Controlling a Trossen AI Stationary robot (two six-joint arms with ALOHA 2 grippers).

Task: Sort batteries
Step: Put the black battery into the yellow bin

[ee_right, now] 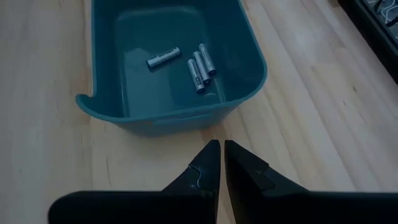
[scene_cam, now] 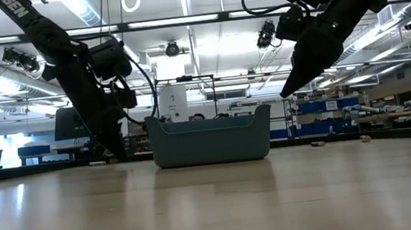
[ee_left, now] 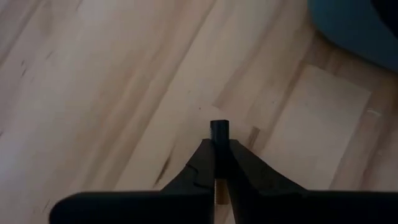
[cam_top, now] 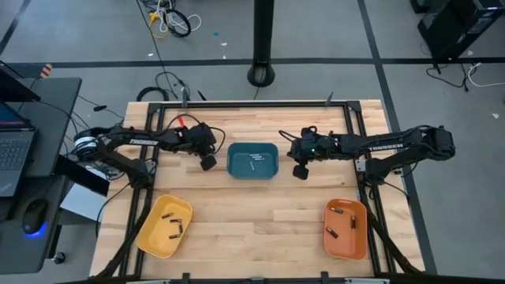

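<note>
Four batteries point(ee_right: 189, 65) lie loose on the floor of the teal bin point(cam_top: 252, 160) at the middle of the table, one apart from a cluster of three; a few more rest in the yellow tray point(cam_top: 164, 226) near the table's front left and in the orange tray point(cam_top: 346, 229) at its front right. On the left, the left gripper point(ee_left: 218, 134) sits low beside the bin's left side, its fingers shut with nothing held between them; the wood of the table point(ee_left: 93, 93) shows close beneath it. On the right, the right gripper point(ee_right: 217, 146) hangs just off the bin's right side, higher above the surface in the low view, fingers drawn together with only a sliver between them and nothing in them.

My reading is that the carry stage is not yet in hand: neither gripper holds a cell. The next move calls for a grip on a cell, a lift clear of the table, a swing toward the tray that suits this cell, likely the yellow one on that side, and a release low over it so the cell does not roll out.

White lettering runs along both arms in the high view, apparently the maker's name but too small to be sure; the batteries carry print I cannot read.
</note>
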